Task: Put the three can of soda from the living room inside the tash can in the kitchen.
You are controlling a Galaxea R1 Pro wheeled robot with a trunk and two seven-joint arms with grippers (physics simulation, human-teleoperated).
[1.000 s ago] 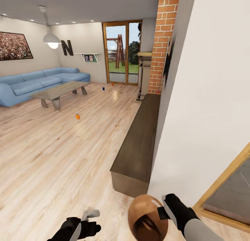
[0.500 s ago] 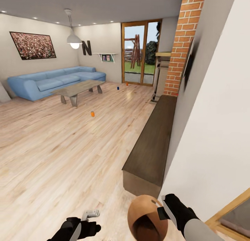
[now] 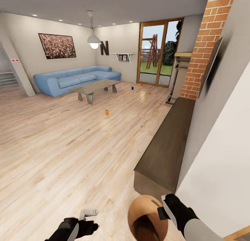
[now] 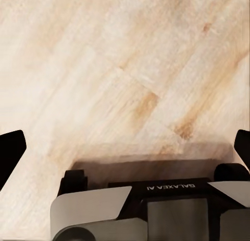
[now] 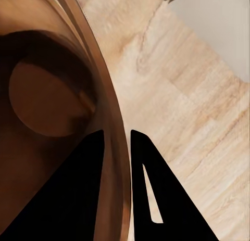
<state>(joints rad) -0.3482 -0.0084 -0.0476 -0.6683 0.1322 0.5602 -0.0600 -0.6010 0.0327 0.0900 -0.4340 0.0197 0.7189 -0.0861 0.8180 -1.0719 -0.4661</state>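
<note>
The trash can (image 3: 147, 218) hangs at the head view's 6 o'clock, tilted so its open mouth faces the camera and its long axis runs away toward the floor; its wood-toned inside (image 5: 47, 100) shows down to the round bottom. The right gripper (image 3: 162, 208) is clamped on the bin's rim at about 2 o'clock of the mouth, one finger (image 5: 78, 189) inside the wall and the other outside. The left gripper (image 3: 89, 213) is spread wide and empty over the pale plank floor (image 4: 125, 79). Ahead lie three soda cans on the floor: an orange one (image 3: 106, 112) at 11 o'clock, a dark blue one (image 3: 132, 88) and another orange one (image 3: 141, 84) farther off near the glass doors (image 3: 158, 53). A blue sofa (image 3: 76, 77), low table (image 3: 95, 88), brick wall (image 3: 205, 43) and a long dark bench (image 3: 168, 143) surround them.
</note>
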